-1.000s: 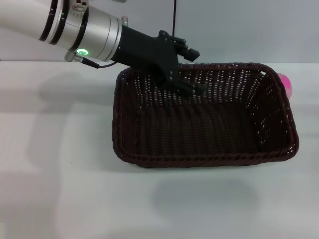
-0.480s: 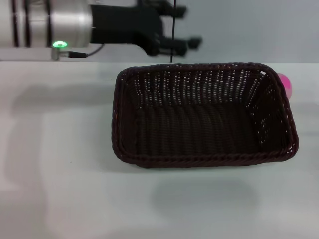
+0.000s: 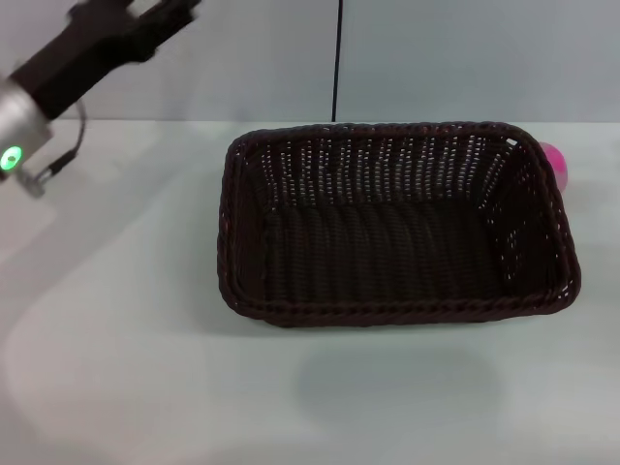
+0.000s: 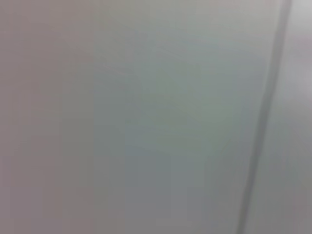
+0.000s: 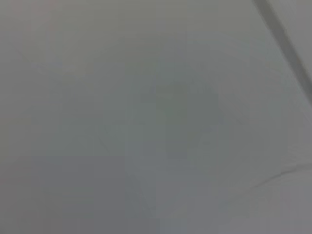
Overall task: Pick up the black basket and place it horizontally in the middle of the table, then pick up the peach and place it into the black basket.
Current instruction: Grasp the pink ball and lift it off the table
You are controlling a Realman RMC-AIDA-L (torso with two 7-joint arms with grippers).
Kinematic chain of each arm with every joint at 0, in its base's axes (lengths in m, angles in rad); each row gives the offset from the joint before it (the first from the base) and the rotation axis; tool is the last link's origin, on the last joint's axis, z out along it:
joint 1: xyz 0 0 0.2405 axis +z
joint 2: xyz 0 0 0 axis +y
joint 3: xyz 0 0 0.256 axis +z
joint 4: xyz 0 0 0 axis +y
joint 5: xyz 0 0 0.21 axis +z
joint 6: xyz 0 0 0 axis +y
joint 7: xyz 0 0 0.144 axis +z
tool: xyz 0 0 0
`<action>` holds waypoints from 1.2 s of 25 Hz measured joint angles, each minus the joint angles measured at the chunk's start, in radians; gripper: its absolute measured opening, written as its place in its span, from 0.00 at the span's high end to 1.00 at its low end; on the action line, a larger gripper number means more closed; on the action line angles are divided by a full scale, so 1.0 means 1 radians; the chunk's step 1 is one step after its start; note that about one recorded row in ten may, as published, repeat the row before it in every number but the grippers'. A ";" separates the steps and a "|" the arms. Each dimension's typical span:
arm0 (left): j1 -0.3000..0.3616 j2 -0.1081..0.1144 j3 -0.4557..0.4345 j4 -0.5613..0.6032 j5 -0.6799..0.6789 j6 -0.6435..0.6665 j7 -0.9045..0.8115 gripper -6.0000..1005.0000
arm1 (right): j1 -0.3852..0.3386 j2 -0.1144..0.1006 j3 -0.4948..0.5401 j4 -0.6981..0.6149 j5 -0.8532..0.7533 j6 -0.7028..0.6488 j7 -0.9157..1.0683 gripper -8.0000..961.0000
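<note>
Basket: the black basket sits flat on its base in the middle of the table, long side running parallel to the near edge, open mouth up. That lie matches the "horizontal, centred" placement, so the first half of the task looks done.

Basket contents: nothing inside; the woven floor shows bare.

Peach: the peach rests on the table just beyond the basket's far right corner, near the far edge. Only a pink sliver shows; the braided rim hides the rest, and whether it touches the wicker cannot be told.

Left gripper: the left gripper is high above the table's far left corner, well apart from the basket and carrying nothing. Its fingers are apart. Its height and distance read as a clear-out, leaving the basket free.

Right gripper: not visible in the head view; its wrist camera shows only plain grey.

Next move, as a judgement: the peach lies on the right side, so the right arm seems the natural one to reach it, coming in from outside the basket to avoid nudging the rim.

Risk: a round fruit beside a sloping wall may roll if brushed.
</note>
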State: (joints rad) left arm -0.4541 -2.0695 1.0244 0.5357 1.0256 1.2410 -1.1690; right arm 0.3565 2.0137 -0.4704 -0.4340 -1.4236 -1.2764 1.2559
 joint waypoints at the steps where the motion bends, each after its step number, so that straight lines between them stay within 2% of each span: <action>1: 0.014 0.000 0.000 -0.036 -0.053 0.010 0.034 0.19 | 0.000 0.000 0.000 0.000 0.000 0.000 0.000 0.56; 2: 0.027 -0.001 0.000 -0.062 -0.086 0.018 0.058 0.19 | 0.003 -0.011 -0.005 -0.039 -0.064 -0.001 0.064 0.56; 3: 0.052 -0.001 0.000 -0.105 -0.147 0.041 0.100 0.19 | 0.012 -0.029 -0.007 -0.135 -0.205 -0.012 0.205 0.56; 4: 0.052 -0.001 0.000 -0.105 -0.147 0.041 0.100 0.19 | 0.012 -0.029 -0.007 -0.135 -0.205 -0.012 0.205 0.56; 5: 0.064 -0.002 0.000 -0.125 -0.175 0.053 0.117 0.19 | 0.027 -0.044 -0.005 -0.244 -0.361 -0.036 0.352 0.56; 6: 0.073 -0.001 0.000 -0.143 -0.194 0.064 0.129 0.19 | 0.027 -0.044 -0.005 -0.244 -0.361 -0.036 0.352 0.56; 7: 0.078 -0.002 0.000 -0.152 -0.204 0.068 0.133 0.19 | 0.037 -0.050 -0.003 -0.297 -0.431 -0.052 0.407 0.56; 8: 0.084 -0.001 -0.004 -0.183 -0.217 0.078 0.141 0.19 | 0.069 -0.065 0.000 -0.398 -0.575 -0.096 0.515 0.56; 9: 0.084 -0.001 -0.004 -0.183 -0.217 0.078 0.141 0.19 | 0.069 -0.065 0.000 -0.398 -0.575 -0.096 0.515 0.56; 12: 0.086 -0.001 -0.006 -0.214 -0.221 0.085 0.143 0.19 | 0.130 -0.089 0.001 -0.495 -0.753 -0.166 0.623 0.56; 13: 0.086 -0.001 -0.005 -0.221 -0.222 0.090 0.142 0.19 | 0.180 -0.106 0.001 -0.525 -0.854 -0.216 0.664 0.56; 14: 0.086 -0.001 0.000 -0.223 -0.222 0.100 0.140 0.19 | 0.180 -0.106 0.001 -0.525 -0.854 -0.216 0.664 0.57; 15: 0.086 -0.001 0.003 -0.224 -0.222 0.104 0.139 0.19 | 0.238 -0.123 -0.005 -0.529 -0.953 -0.251 0.686 0.57; 16: 0.086 -0.001 0.012 -0.227 -0.223 0.124 0.136 0.19 | 0.272 -0.129 -0.008 -0.523 -1.018 -0.263 0.694 0.57; 17: 0.086 -0.001 0.012 -0.227 -0.223 0.124 0.136 0.19 | 0.272 -0.129 -0.008 -0.523 -1.018 -0.263 0.694 0.57; 18: 0.086 -0.001 0.014 -0.228 -0.223 0.129 0.136 0.19 | 0.327 -0.135 -0.014 -0.513 -1.111 -0.270 0.703 0.57; 19: 0.084 -0.001 0.016 -0.232 -0.224 0.135 0.136 0.19 | 0.327 -0.135 -0.014 -0.513 -1.111 -0.270 0.703 0.57; 20: 0.083 -0.001 0.016 -0.234 -0.224 0.136 0.136 0.19 | 0.366 -0.133 -0.032 -0.508 -1.181 -0.270 0.705 0.57; 22: 0.083 -0.001 0.015 -0.235 -0.224 0.137 0.136 0.19 | 0.377 -0.130 -0.048 -0.508 -1.199 -0.268 0.705 0.57; 27: 0.084 -0.001 0.009 -0.250 -0.225 0.138 0.134 0.19 | 0.400 -0.109 -0.180 -0.506 -1.222 -0.233 0.729 0.57; 28: 0.081 -0.001 0.008 -0.258 -0.225 0.139 0.134 0.19 | 0.400 -0.095 -0.222 -0.504 -1.223 -0.206 0.736 0.57; 29: 0.081 -0.001 0.008 -0.258 -0.225 0.139 0.134 0.19 | 0.400 -0.095 -0.222 -0.504 -1.223 -0.206 0.736 0.57; 30: 0.080 -0.001 0.008 -0.260 -0.226 0.139 0.135 0.19 | 0.402 -0.084 -0.251 -0.495 -1.225 -0.178 0.737 0.57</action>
State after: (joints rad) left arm -0.3744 -2.0709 1.0322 0.2752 0.7999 1.3804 -1.0344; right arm 0.7582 1.9298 -0.7210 -0.9294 -2.6486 -1.4542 1.9932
